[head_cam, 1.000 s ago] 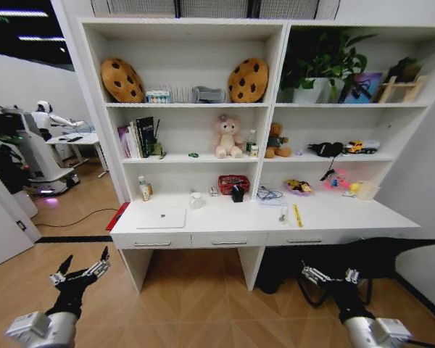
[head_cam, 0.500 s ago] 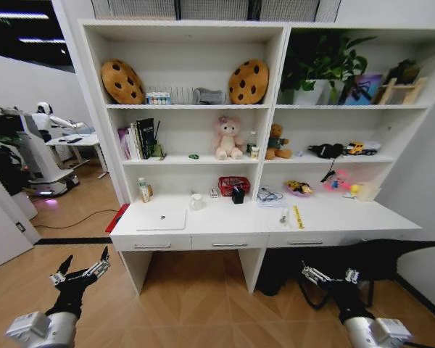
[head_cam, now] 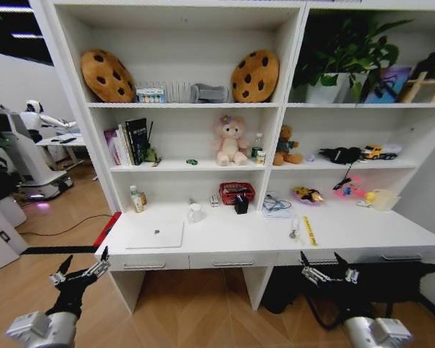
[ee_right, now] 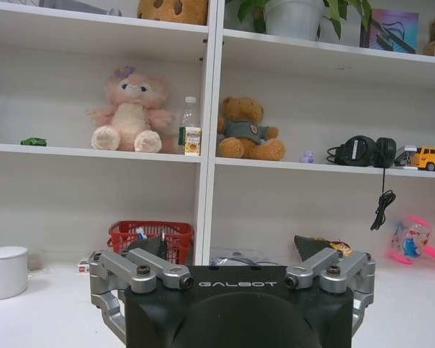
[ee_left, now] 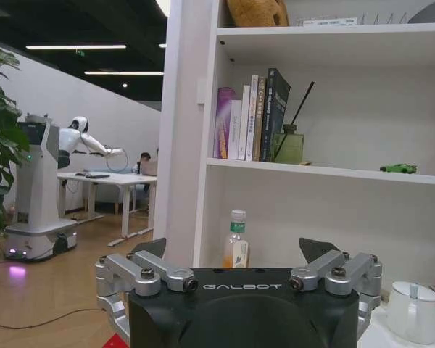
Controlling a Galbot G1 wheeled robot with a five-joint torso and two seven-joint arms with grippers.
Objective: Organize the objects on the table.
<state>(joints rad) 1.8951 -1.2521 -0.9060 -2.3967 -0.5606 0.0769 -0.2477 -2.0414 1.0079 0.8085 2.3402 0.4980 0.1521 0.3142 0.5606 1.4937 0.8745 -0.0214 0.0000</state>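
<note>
The long white table (head_cam: 225, 233) stands ahead under a shelf wall. On it lie a silver laptop (head_cam: 156, 233) at the left and a yellow ruler (head_cam: 309, 230) at the right, with a small light pen-like item (head_cam: 295, 229) beside the ruler. A tiny green toy car (head_cam: 192, 162) sits on the shelf above, also seen as the car (ee_left: 398, 168) and the car (ee_right: 33, 142). My left gripper (head_cam: 83, 270) and right gripper (head_cam: 321, 262) hang open and empty in front of the drawers, higher than the tabletop. The wrist views show the left gripper (ee_left: 235, 250) and right gripper (ee_right: 228, 250) open.
A red basket (head_cam: 236, 192), a black cup (head_cam: 241, 204), a white cup (head_cam: 195, 212), a bottle (head_cam: 135, 198) and cables (head_cam: 277, 205) sit at the back of the table. A black chair (head_cam: 377, 279) is tucked under its right end. Another robot (head_cam: 22, 148) stands far left.
The whole picture has shifted: the table and shelves look larger and nearer, so the camera has moved toward them. Both grippers hold the same open pose.
</note>
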